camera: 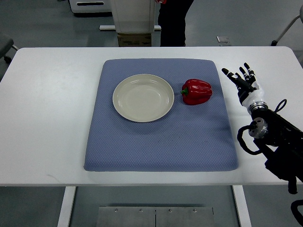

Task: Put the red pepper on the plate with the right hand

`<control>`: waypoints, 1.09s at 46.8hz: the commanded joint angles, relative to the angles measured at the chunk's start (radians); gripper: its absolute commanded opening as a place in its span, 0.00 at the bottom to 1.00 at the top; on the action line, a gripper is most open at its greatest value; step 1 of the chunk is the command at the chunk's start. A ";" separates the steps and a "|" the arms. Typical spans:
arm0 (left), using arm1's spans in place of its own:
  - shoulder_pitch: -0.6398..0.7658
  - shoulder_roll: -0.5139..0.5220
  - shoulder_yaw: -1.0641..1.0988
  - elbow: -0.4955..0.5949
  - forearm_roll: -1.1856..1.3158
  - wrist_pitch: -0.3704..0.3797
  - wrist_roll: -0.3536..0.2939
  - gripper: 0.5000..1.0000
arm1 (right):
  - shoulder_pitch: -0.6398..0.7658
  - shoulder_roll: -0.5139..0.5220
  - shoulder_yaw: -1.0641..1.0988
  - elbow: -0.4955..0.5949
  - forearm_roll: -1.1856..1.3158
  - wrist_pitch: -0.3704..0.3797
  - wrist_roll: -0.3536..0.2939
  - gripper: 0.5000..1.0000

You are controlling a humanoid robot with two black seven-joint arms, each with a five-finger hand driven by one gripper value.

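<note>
You have a white bench (52, 118) carrying a blue mat (161, 142). On the mat sits a cream plate (143, 98), and just right of it, apart from its rim, the red pepper (196, 91). Your right hand (244, 81) hovers beside the mat, fingers (228, 74) spread, holding nothing. No writing is legible.

The right arm (279, 142) runs off the right edge; the bench (47, 118) is clipped at both sides; a person (174, 21) beyond it shows only as dark clothing.
</note>
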 commanded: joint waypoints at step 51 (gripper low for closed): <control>-0.016 0.000 0.001 0.001 0.000 0.000 -0.005 1.00 | 0.046 -0.001 0.012 -0.028 0.003 0.035 -0.002 1.00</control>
